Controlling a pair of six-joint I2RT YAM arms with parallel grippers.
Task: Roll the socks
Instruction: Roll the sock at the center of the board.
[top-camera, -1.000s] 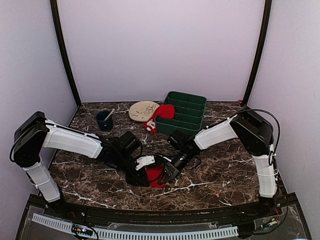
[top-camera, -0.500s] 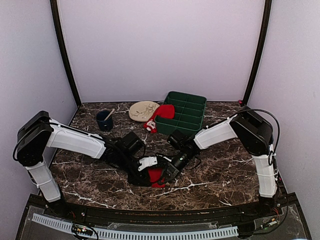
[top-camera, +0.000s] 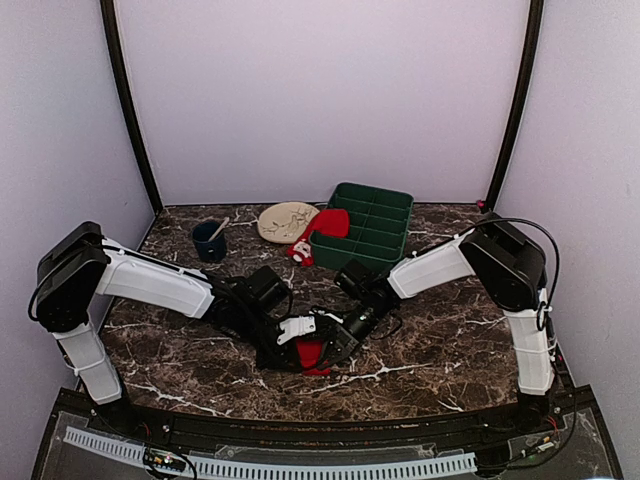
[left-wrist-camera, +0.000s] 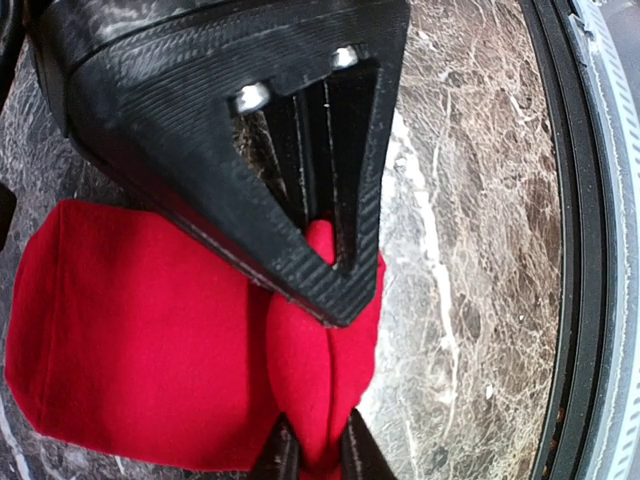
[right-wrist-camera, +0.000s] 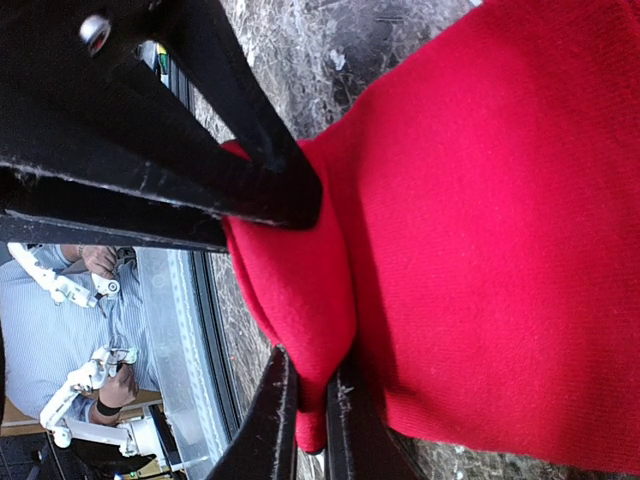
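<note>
One red sock (top-camera: 311, 354) lies flat on the marble table near the front, between my two grippers. My left gripper (top-camera: 299, 342) comes at it from the left. In the left wrist view this gripper (left-wrist-camera: 318, 456) is shut on a raised fold of the sock (left-wrist-camera: 130, 330) along its right edge. My right gripper (top-camera: 337, 343) reaches it from the right; in the right wrist view it (right-wrist-camera: 305, 420) pinches a fold of the same sock (right-wrist-camera: 500, 250). A second red sock (top-camera: 328, 223) with a white patterned end hangs over the green tray's corner at the back.
A green compartment tray (top-camera: 380, 226) stands at the back centre-right. A cream plate (top-camera: 286, 221) and a dark blue cup (top-camera: 208, 241) with a stick in it sit left of it. The table's black front rail (top-camera: 300, 425) runs close below the sock.
My left gripper has slid a little to the right onto the sock and closed on a fold of it. The right gripper has kept its pinch and its place.
</note>
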